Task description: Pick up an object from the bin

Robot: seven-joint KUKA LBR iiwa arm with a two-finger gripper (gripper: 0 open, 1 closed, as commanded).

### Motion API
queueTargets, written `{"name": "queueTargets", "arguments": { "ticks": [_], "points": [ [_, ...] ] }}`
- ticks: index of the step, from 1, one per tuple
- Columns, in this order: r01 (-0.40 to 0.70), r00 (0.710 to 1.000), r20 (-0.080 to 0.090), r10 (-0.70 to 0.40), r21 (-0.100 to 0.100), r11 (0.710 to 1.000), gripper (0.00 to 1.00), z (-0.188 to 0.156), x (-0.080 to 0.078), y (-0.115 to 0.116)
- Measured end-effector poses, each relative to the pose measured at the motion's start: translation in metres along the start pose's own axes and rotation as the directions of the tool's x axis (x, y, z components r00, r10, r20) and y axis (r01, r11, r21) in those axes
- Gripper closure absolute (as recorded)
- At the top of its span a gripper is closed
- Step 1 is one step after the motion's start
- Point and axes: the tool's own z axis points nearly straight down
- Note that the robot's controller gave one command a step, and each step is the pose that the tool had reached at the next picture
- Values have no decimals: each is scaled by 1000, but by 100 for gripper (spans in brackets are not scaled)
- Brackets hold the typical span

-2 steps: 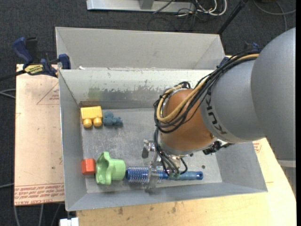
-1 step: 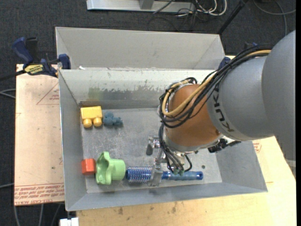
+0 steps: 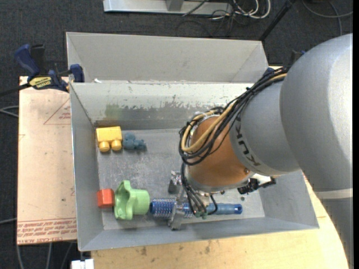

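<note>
Gripper: the gripper point(image 3: 178, 210) was low in the bin point(image 3: 168, 102), close to the near wall and right of the middle.
Claw state: wide or narrow could not be told; the orange cover point(image 3: 213, 150) and cables point(image 3: 224, 116) hid most of it, and nothing could be seen held.
Nearest thing: a blue ribbed piece point(image 3: 162, 207) lay along the near wall, running between the gripper's fingers. By its place, this was the likeliest pick.
Left neighbour: a green piece point(image 3: 130, 199) sat against the ribbed piece's far end, with a red cube point(image 3: 105, 198) just beyond it.
Right end: a blue rod point(image 3: 227, 209), seemingly the ribbed piece's handle, lay along the same wall, one end under the wrist.
Far corner: a yellow block point(image 3: 109, 138) and a small grey-blue figure point(image 3: 133, 144) lay well apart from the gripper.
Risk, wall: with the work so near the wall, a closing claw might scrape metal or wedge against it and grip nothing.
Risk, slip: the ribbed piece looked round, so off-centre pressure might roll it away along the wall.
Risk, crowding: the green piece touching it might be nudged or dragged up, then dropped.
Risk, wrong spot: the rod's end lay so near that the claw might catch the ribbed piece by this handle, in a weak hold.
Risk, view: the wrist hid the contact spot, so a missed grip might go unnoticed until lifting.
</note>
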Motion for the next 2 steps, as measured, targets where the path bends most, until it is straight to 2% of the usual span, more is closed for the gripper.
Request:
{"name": "queueTargets", "arguments": {
  "ticks": [1, 2],
  "points": [
    [-1, 1000, 2, 1, 0, 1000, 0, -1, -2, 1],
    [-1, 1000, -6, 1, 2, 1000, 100, 1, 0, 0]
  ]
}}
